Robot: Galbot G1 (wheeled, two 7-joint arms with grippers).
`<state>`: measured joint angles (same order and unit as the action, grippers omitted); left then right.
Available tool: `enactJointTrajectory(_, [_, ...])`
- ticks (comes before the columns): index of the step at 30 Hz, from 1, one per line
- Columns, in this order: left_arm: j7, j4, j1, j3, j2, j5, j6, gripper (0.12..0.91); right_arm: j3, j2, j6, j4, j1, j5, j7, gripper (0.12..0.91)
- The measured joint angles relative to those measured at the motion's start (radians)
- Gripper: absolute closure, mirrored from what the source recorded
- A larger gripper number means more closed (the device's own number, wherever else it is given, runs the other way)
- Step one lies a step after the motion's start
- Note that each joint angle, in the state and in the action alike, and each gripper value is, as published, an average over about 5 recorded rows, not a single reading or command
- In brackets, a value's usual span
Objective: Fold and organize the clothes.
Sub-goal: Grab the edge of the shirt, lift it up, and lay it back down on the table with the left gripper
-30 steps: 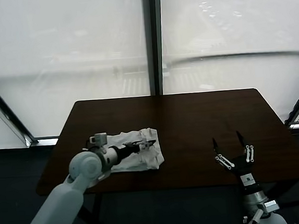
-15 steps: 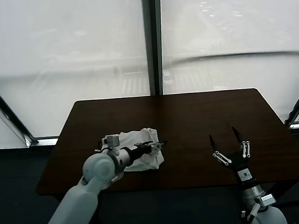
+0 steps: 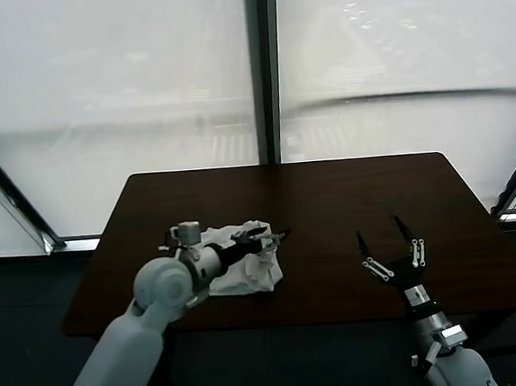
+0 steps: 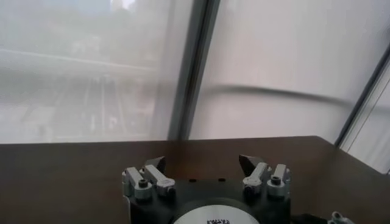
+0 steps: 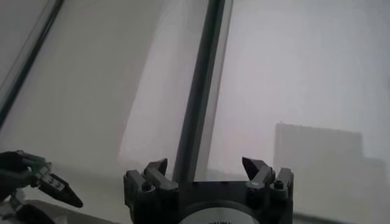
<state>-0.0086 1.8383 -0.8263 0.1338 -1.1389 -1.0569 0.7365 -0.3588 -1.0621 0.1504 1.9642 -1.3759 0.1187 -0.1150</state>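
The pale grey-white T-shirt [image 3: 245, 272] lies as a folded bundle on the left half of the dark brown table [image 3: 348, 194]. No red print shows. My left gripper [image 3: 266, 237] is open and empty, held level just above the bundle's far right corner, pointing to the right. In the left wrist view its jaws [image 4: 202, 161] stand wide apart with only bare table beyond them. My right gripper [image 3: 384, 241] is open and empty near the table's front right edge, fingers pointing up. The right wrist view [image 5: 206, 164] shows them spread against the window.
Large frosted windows with a dark centre post [image 3: 265, 66] stand behind the table. The left gripper's fingers [image 5: 58, 189] show at the edge of the right wrist view. Bare tabletop lies between the shirt and the right gripper.
My left gripper has lifted off the shirt and moved a little right and away. My right gripper has shifted slightly left. The shirt bundle has stayed in place.
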Motion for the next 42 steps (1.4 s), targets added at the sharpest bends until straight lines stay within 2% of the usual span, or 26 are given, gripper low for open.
enactJointTrajectory(3, [0.044, 0.037, 0.015, 0.031, 0.049, 0.030, -0.001, 0.123, 0.080, 0.018, -0.133, 0.037, 0.048, -0.023, -0.022, 0.118])
enactJointTrajectory(6, [0.064, 0.045, 0.034, 0.069, 0.102, 0.051, -0.018, 0.123, 0.162, 0.030, -0.231, 0.048, 0.106, -0.033, -0.020, 0.118])
enactJointTrajectory(10, [0.064, 0.028, 0.046, 0.120, 0.163, 0.072, -0.067, 0.123, 0.280, 0.047, -0.339, 0.038, 0.206, -0.016, -0.010, 0.118])
enactJointTrajectory(13, [0.062, 0.018, 0.039, 0.145, 0.188, 0.095, -0.086, 0.123, 0.370, 0.056, -0.404, 0.020, 0.298, 0.021, -0.006, 0.118])
enactJointTrajectory(18, [0.055, 0.017, 0.015, 0.160, 0.201, 0.132, -0.098, 0.123, 0.508, 0.047, -0.495, -0.026, 0.458, 0.069, -0.026, 0.118])
enactJointTrajectory(24, [0.037, 0.017, 0.002, 0.177, 0.211, 0.133, -0.102, 0.123, 0.647, 0.006, -0.616, -0.090, 0.607, 0.052, -0.051, 0.118])
enactJointTrajectory(28, [0.036, 0.014, -0.006, 0.192, 0.218, 0.134, -0.105, 0.123, 0.720, -0.029, -0.665, -0.133, 0.678, 0.020, -0.037, 0.118])
enactJointTrajectory(33, [0.036, 0.006, -0.007, 0.206, 0.224, 0.133, -0.107, 0.123, 0.774, -0.056, -0.700, -0.177, 0.735, -0.034, 0.000, 0.118])
enactJointTrajectory(42, [0.036, 0.005, -0.023, 0.214, 0.224, 0.135, -0.109, 0.123, 0.785, -0.051, -0.731, -0.197, 0.740, -0.104, 0.020, 0.118])
